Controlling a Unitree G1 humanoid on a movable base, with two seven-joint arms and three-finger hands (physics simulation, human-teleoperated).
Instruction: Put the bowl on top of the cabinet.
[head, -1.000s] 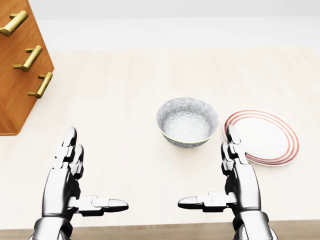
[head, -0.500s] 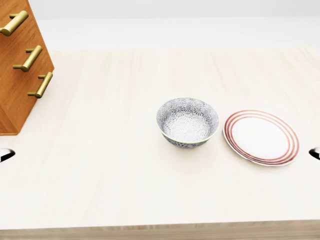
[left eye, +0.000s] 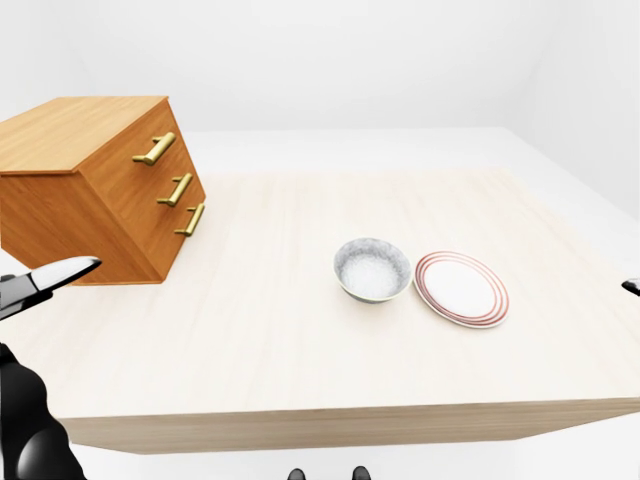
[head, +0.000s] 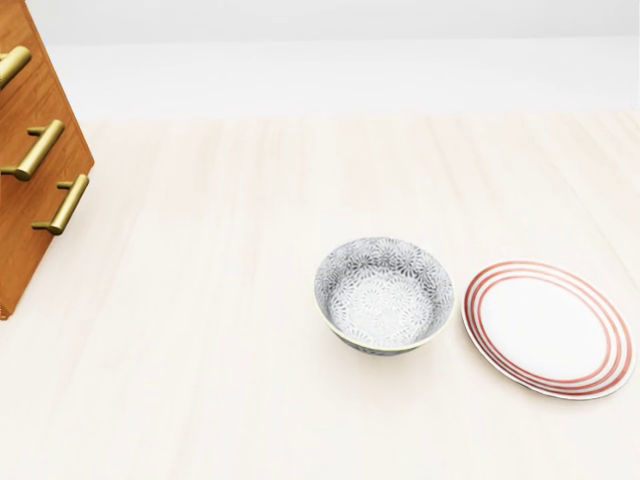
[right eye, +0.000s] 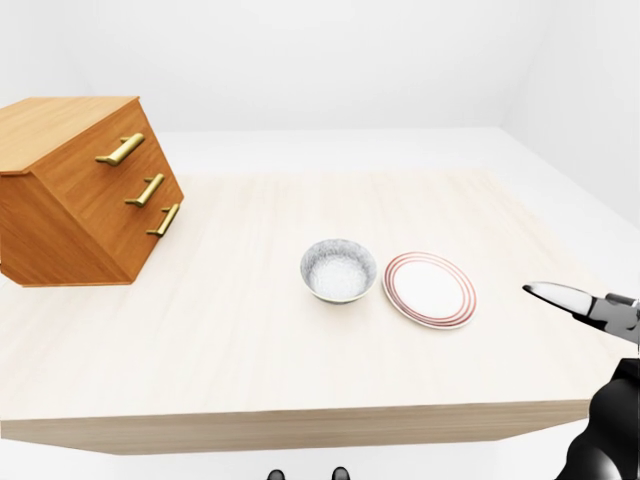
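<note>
Head view, bowl: upright on the table, just left of the plate, apart from it.
Cabinet: well left of the bowl, top bare.
My right hand: right of the bowl, beyond the plate; grip state unclear.
My left hand: beside the cabinet, unclear too.
Nearer hand: neither clearly; plate flanks the right approach.

On the table, the bowl is set near the middle of the head view. The plate is laid just beside it on the right, not touching it. The cabinet is placed well apart at the left edge, standing on the table.
</note>
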